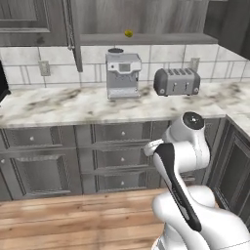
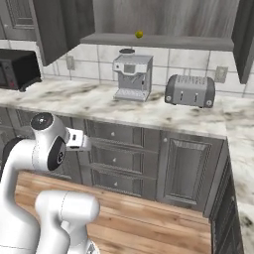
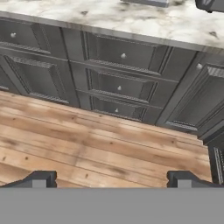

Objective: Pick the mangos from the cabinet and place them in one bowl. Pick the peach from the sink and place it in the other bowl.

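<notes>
Left base view: the cabinet (image 1: 141,17) stands open above the bench (image 1: 73,105), its plank door (image 1: 72,29) swung out edge-on at the left. One mango (image 1: 128,33), yellow-green, sits on the cabinet shelf (image 1: 146,39), toward the back and directly above the coffee machine (image 1: 122,74). A second mango cannot be made out. The coffee machine stands against the tiled wall, with a toaster (image 1: 177,81) to its right, apart from it. The arm (image 1: 183,161) is folded low in front of the drawers (image 1: 119,156), its top at about bench level.

Right base view: the same mango (image 2: 139,34) rests on the shelf (image 2: 158,40), above and slightly right of the coffee machine (image 2: 132,77). The toaster (image 2: 190,91) is on the bench (image 2: 74,101) to the right. A black microwave (image 2: 17,68) sits at the far left end of the bench. The arm (image 2: 47,144) is bent with the wrist pointing toward the drawer fronts.

Hand view: the fingertips (image 3: 41,178) appear at the bottom, far apart; the jaws stand wide with nothing between them. The gripper (image 3: 111,181) looks down at the wooden floor (image 3: 96,148) and the drawers (image 3: 120,78) below the bench edge (image 3: 131,22). The gripper is well apart from the mango and the cabinet.
</notes>
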